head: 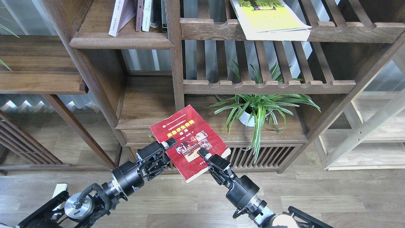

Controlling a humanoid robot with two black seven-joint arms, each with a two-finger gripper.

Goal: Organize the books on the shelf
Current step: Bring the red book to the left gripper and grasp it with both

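The red book (186, 139), with a yellow title band and photos, is held tilted in front of the low cabinet. My right gripper (205, 155) is shut on its lower right edge. My left gripper (167, 151) is open, its jaws on either side of the book's left edge; the upper finger (169, 143) lies over the cover and the lower one is hidden under it. The white book (118, 15) leans on the solid shelf (121, 40) at top left. The yellow-green book (269, 17) lies flat on the upper slatted shelf.
Thin upright books (148, 14) stand right of the white one. A potted spider plant (253, 110) sits on the cabinet top right of the red book. A post (175, 63) divides the compartments. An open compartment (148, 101) lies above the drawer.
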